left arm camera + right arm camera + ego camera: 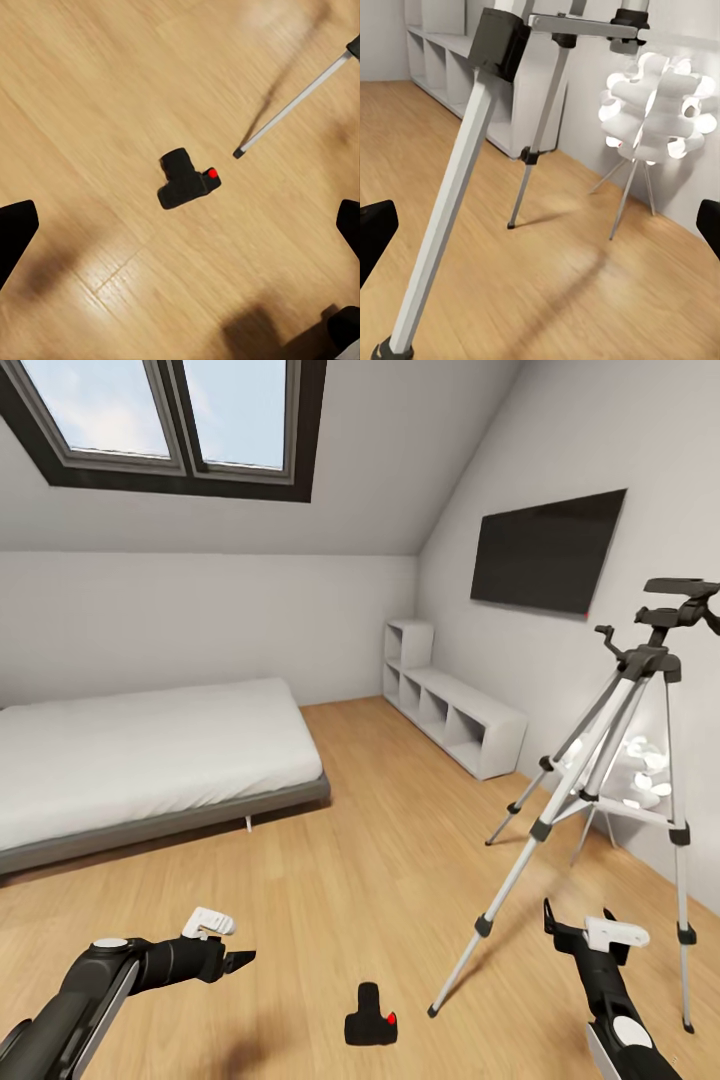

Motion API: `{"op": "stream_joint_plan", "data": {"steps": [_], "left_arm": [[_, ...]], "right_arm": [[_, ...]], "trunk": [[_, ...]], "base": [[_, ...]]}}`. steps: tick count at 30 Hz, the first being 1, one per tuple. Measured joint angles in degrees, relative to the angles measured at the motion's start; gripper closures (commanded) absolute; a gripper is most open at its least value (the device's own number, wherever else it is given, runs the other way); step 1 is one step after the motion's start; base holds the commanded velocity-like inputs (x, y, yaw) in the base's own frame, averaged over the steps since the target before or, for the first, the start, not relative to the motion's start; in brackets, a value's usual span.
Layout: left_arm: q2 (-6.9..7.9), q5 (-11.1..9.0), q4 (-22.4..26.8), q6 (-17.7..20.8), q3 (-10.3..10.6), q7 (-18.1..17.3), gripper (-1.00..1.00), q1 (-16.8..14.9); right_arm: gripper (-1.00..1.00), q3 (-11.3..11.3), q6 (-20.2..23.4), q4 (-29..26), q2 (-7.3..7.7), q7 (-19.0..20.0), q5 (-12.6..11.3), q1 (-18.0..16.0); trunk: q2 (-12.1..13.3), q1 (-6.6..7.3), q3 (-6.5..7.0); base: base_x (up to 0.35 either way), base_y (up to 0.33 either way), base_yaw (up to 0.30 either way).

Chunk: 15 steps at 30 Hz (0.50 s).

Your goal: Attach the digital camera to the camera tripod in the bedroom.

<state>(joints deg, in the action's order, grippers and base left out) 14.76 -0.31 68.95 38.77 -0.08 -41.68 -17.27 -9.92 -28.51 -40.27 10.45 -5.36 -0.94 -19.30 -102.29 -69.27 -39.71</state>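
Reaching low over the wood floor (400,840), the left gripper (240,960) points inward, fingers spread and empty, while the right gripper (549,916) angles upward, also open. Between them the digital camera (371,1017) lies near the camera tripod (600,760) foot.

The digital camera (370,1017) is black with a red button on top. The camera tripod (600,780) has silver legs with black joints, feet and head. The floor (380,860) is light wood with plank lines. The bed (150,760) is white on a grey frame. The shelves (450,710) and lamp (660,105) are white; the TV (548,550) is black. Each arm is black with white fittings.
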Motion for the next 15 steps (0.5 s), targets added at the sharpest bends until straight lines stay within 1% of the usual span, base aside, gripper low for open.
{"op": "stream_joint_plan", "data": {"steps": [11,15], "left_arm": [[-0.03,0.0,0.02,-0.02,0.21,-0.02,-1.0,0.04],[-0.07,0.0,0.06,-0.03,1.14,-0.05,-1.0,0.05]], "right_arm": [[-1.0,-0.52,-0.14,0.07,0.0,-0.03,-0.1,0.0],[-1.0,-0.59,-0.15,0.06,-0.06,-0.03,-0.1,0.0]], "trunk": [[-4.41,-2.42,-2.01],[-6.02,-3.3,-2.73]], "base": [[0.0,0.0,0.0],[0.0,0.0,0.001]]}}
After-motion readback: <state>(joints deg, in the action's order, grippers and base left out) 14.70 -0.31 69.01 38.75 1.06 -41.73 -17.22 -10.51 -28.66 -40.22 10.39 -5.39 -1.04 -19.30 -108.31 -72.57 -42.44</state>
